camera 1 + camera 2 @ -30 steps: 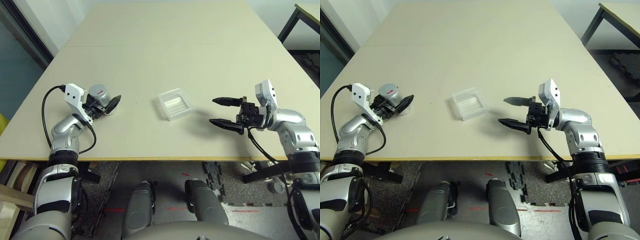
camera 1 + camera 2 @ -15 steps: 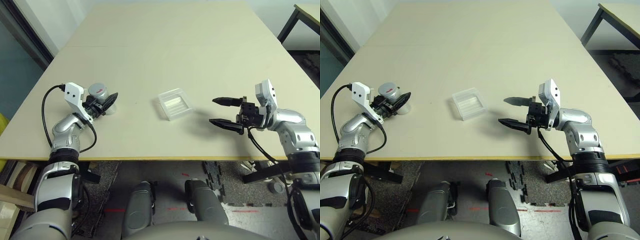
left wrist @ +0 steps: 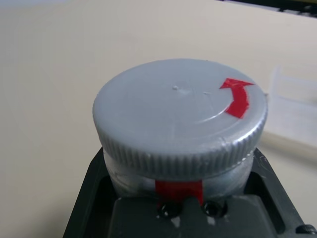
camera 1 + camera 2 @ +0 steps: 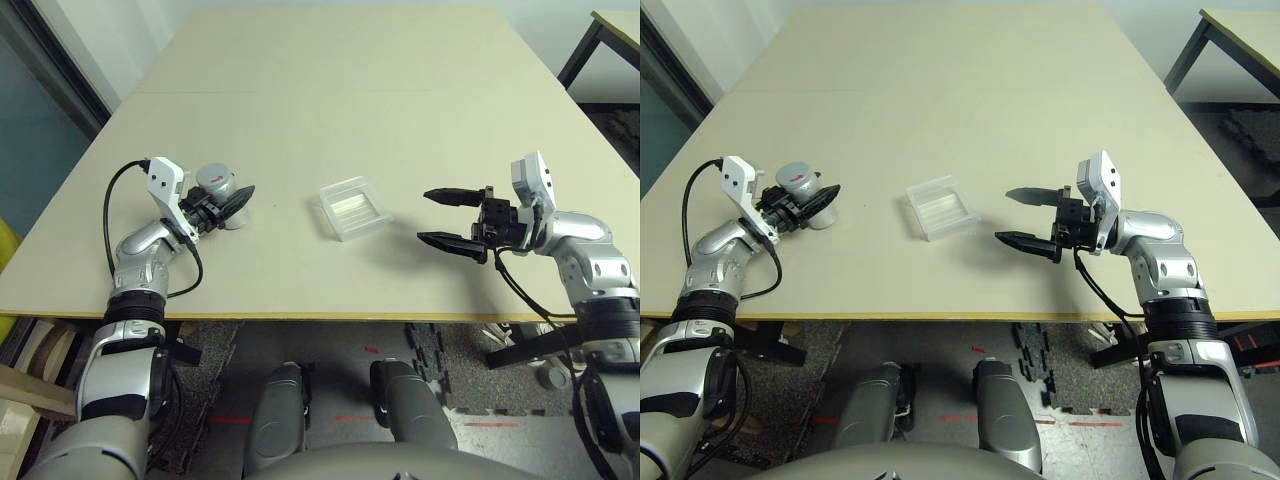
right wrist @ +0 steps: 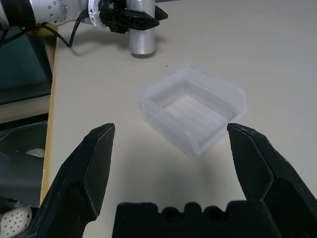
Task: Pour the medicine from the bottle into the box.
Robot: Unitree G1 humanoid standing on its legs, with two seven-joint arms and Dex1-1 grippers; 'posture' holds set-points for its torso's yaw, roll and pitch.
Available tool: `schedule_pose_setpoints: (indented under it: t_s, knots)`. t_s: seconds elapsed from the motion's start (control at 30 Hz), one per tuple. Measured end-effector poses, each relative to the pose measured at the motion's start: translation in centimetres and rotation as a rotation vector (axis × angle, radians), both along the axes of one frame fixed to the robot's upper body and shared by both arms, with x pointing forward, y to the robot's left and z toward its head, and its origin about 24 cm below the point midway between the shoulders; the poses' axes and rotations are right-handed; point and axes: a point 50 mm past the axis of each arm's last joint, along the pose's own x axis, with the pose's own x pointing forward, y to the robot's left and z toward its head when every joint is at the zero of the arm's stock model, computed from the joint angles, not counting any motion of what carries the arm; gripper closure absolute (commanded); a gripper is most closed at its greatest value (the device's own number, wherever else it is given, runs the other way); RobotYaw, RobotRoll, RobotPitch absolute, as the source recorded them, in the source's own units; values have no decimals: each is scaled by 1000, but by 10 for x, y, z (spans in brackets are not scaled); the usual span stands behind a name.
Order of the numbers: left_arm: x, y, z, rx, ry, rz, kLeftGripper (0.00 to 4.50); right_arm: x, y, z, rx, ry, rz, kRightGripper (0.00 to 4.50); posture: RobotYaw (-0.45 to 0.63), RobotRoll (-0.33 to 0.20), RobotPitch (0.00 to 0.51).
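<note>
The left end effector [image 4: 228, 203] is shut tight on the bottle [image 4: 218, 183]. Its 2 black fingers [image 4: 240, 197] squeeze the bottle's sides just under the cap [image 3: 181, 119]. The bottle stands up straight on the left side of the worktop [image 4: 350, 90]. In the right wrist view its bottom looks like it sits on the worktop, but I cannot tell for sure. The cap is round and grey, with a red arrow [image 3: 236, 95] on top. It is on the bottle. A strip of red tape [image 3: 179, 190] runs down the bottle's side between the fingers. A black cable [image 4: 112, 200] loops from the wrist of the left arm.

The right end effector [image 4: 446, 219] is wide open and holds nothing. Its 2 black fingers [image 5: 91, 168] point sideways toward the middle of the worktop and hang a little above it.

The box [image 4: 350, 207] sits between the 2 end effectors, near the middle of the worktop. It is a small clear tray with a rim, and it lies flat. The right end effector is near it but does not touch it. The bottle is farther off on the other side of it.

The medicine cannot be seen, since the cap is on.
</note>
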Motion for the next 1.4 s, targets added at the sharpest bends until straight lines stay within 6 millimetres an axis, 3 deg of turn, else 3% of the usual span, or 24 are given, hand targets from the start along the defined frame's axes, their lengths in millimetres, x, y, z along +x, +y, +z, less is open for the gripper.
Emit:
schedule_pose_setpoints:
  t_s: [0.4,0.5,0.87,0.97,1.4]
  knots:
    - [8,-43,13,-20,47,-189,1832,9,14,24,67,-18,47,0,-196,0,100]
    - [10,-58,15,-29,66,-243,1832,13,25,36,95,-27,83,0,-200,0,99]
    - [16,-85,23,-32,66,-330,1832,30,66,64,110,-22,169,0,-213,0,93]
    - [16,-95,22,-33,70,-362,1832,36,75,64,94,-12,168,0,-213,0,93]
    - [17,-107,28,16,35,-434,1832,54,104,62,59,28,166,0,-212,0,80]
